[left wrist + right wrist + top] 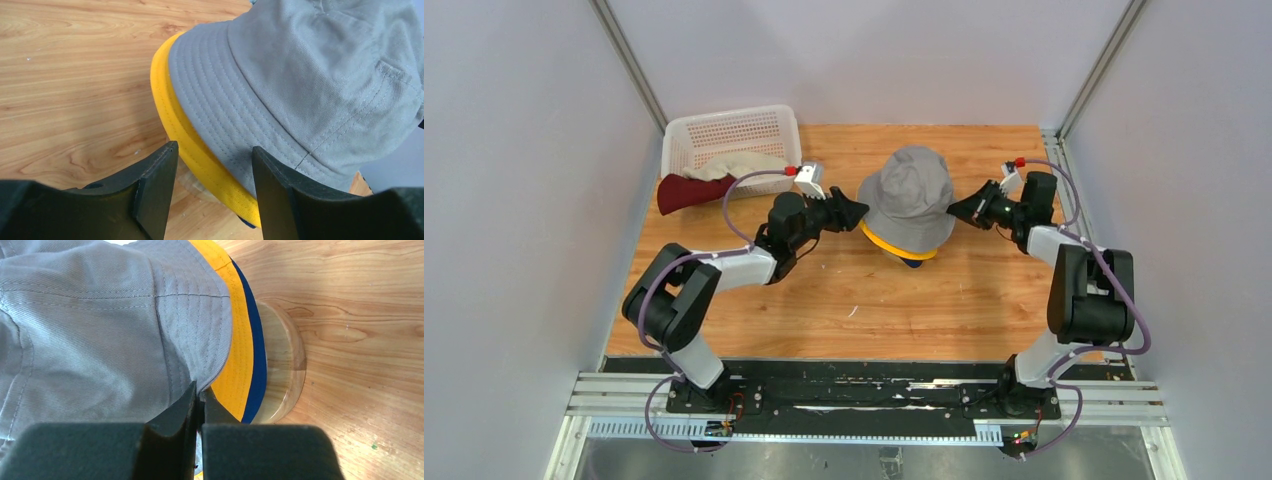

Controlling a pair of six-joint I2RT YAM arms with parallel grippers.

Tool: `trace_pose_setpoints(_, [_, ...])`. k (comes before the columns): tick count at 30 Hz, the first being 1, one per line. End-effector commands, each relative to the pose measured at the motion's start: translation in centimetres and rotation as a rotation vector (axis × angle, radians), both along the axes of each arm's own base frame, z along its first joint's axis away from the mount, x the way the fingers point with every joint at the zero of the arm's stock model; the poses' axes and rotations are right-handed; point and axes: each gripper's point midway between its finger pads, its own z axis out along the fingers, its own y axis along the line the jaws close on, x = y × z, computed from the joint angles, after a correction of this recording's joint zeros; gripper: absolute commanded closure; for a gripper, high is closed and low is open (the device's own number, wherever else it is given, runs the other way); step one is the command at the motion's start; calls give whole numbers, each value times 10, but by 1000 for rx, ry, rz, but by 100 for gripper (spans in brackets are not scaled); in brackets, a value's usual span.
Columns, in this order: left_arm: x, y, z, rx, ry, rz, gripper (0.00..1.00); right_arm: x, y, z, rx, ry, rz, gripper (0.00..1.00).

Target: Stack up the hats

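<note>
The grey hat [911, 196] sits on top of the yellow hat [894, 247] and the navy blue hat [911, 263], all stacked on the wooden stand at mid-table. My left gripper [860, 210] is open at the stack's left side, its jaws straddling the grey [280, 85] and yellow [200, 155] brims without pinching. My right gripper [953, 209] is shut on the grey hat's brim [200, 340] at the stack's right. Yellow [235, 360] and navy [256, 365] brims show beneath. The dark red hat [686, 192] and beige hat [739, 165] lie at the white basket.
The white perforated basket [724, 130] stands at the back left, the beige hat in it and the dark red hat hanging over its front left. The wooden stand's base [282, 370] shows under the stack. Walls close in left, right and behind.
</note>
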Motion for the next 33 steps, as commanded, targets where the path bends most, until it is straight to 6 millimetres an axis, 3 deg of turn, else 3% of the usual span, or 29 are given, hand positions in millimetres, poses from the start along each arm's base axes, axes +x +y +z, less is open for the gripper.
trace_pose_setpoints(1, [3, -8, -3, -13, -12, -10, 40, 4, 7, -12, -45, 20, 9, 100])
trace_pose_setpoints(10, [7, -14, -28, 20, 27, -12, 40, 5, 12, -25, -104, 53, 13, 99])
trace_pose_setpoints(17, [7, -5, -23, 58, 10, 20, 40, 4, 8, -23, -144, 55, -2, 99])
trace_pose_setpoints(18, [7, -1, -23, 78, 13, 37, 39, 3, 5, -20, -162, 55, -10, 94])
trace_pose_setpoints(22, [8, 26, -19, 189, 22, 141, 39, -1, -10, 1, -263, 19, -73, 60])
trace_pose_setpoints(27, [3, 68, -10, 316, 31, 288, 39, -11, -42, 41, -400, -38, -215, 34])
trace_pose_setpoints(31, [-2, 109, 12, 395, 20, 452, 40, -22, -78, 81, -526, -98, -388, 29])
trace_pose_setpoints(33, [-4, 134, 28, 430, 5, 566, 40, -27, -82, 107, -536, -168, -430, 28])
